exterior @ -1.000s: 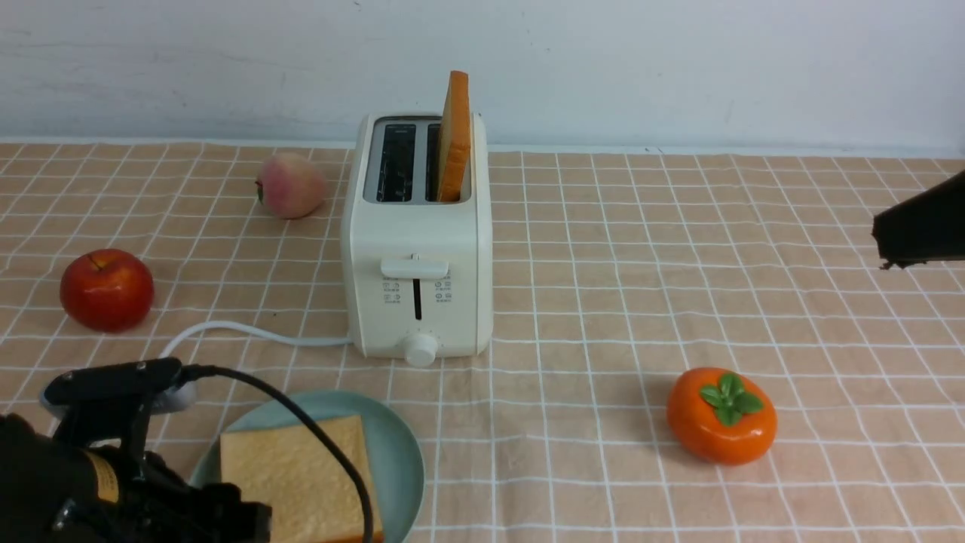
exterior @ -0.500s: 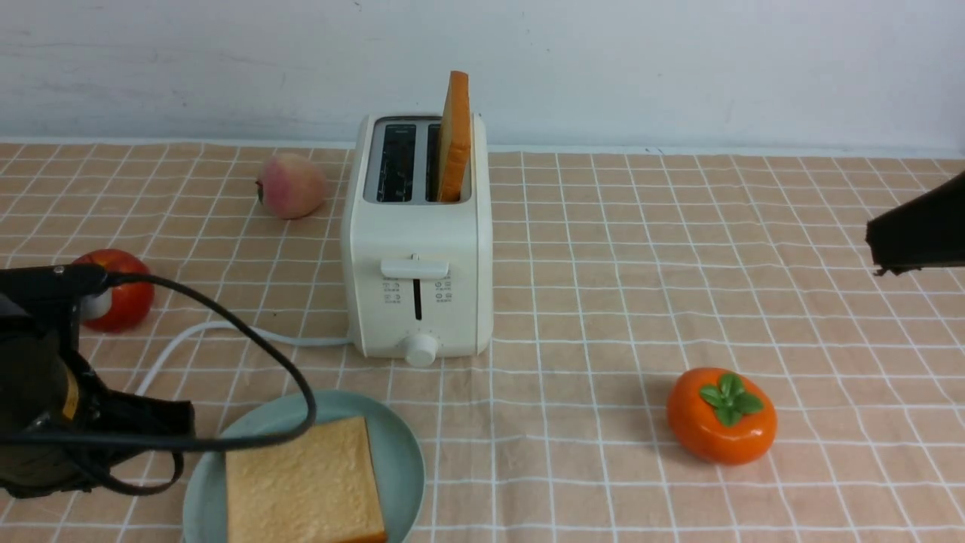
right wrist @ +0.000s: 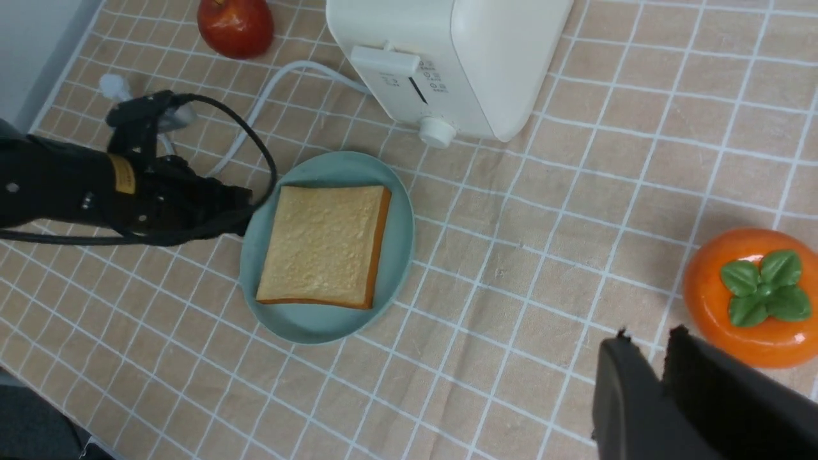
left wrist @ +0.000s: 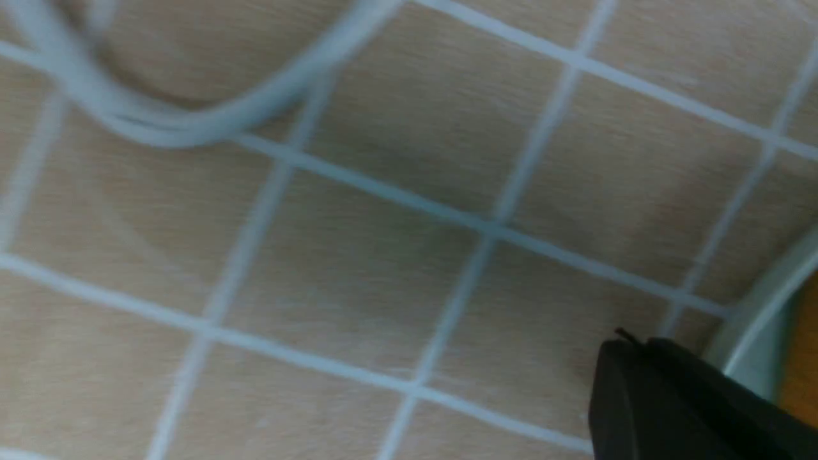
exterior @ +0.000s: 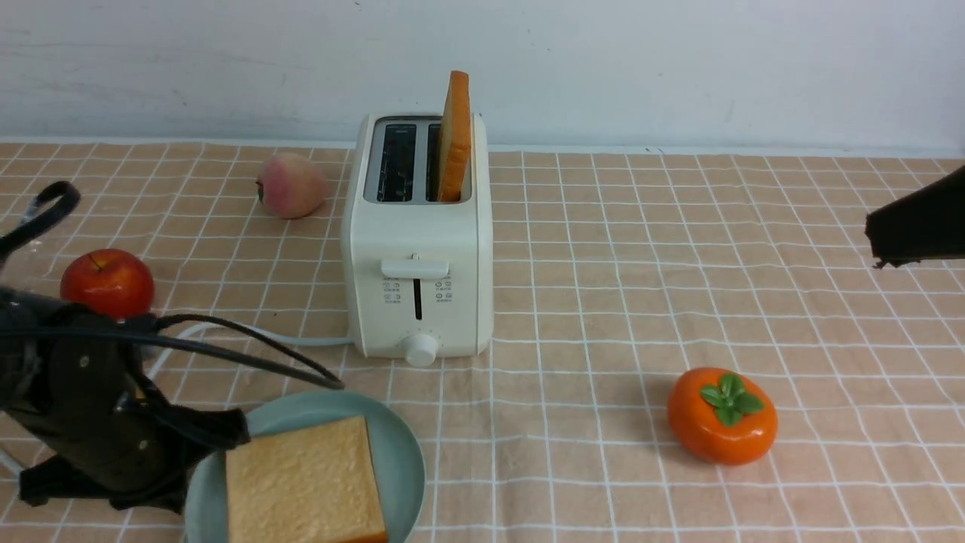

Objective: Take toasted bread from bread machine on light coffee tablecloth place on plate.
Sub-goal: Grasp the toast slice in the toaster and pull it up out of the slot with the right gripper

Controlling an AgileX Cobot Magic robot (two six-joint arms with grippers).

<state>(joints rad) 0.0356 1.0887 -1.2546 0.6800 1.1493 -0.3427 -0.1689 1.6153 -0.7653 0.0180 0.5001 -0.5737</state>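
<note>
Pale wall (exterior: 678, 60) stands behind, and a checked peach cloth (exterior: 603, 264) covers the surface. In the upper middle of the frame the toaster (exterior: 418, 256) keeps an upright slice (exterior: 455, 136) in its right slot. A flat slice (exterior: 301, 483) already fills most of the plate (exterior: 399, 445) at lower left, so a second one may overhang. The left hand (exterior: 222, 436), now shut, sits just beside the rim and could nudge it. The right hand (right wrist: 661, 351), nearly closed and empty, is well clear of the toaster.
</note>
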